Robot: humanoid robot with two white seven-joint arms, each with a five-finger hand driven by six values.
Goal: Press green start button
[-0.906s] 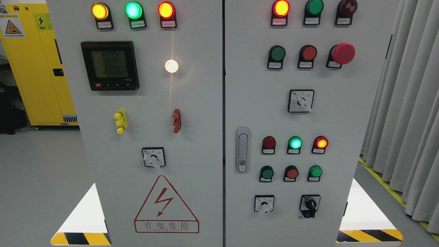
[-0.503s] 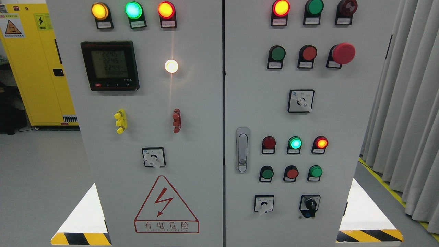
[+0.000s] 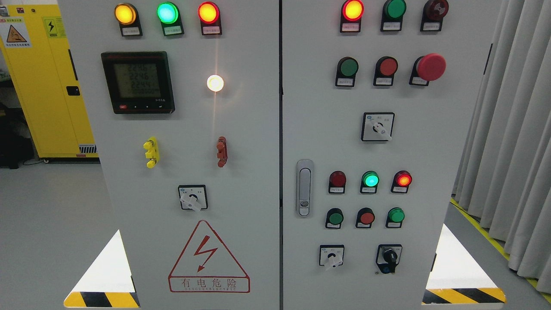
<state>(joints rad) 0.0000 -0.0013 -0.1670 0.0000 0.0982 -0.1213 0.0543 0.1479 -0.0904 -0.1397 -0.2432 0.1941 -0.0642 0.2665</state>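
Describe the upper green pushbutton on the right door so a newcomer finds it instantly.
On the right cabinet door, look at the second row from the top, just under the indicator lamps. The green pushbutton is leftmost there, beside a flat red button and a big red mushroom stop; it is unlit.

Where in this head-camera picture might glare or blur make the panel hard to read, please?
In the head view, the white lamp is overexposed and throws a vertical streak up and down the left door; the lit red lamp blooms at its rim; the meter display digits look soft; the small labels under the green button are too blurred to read.
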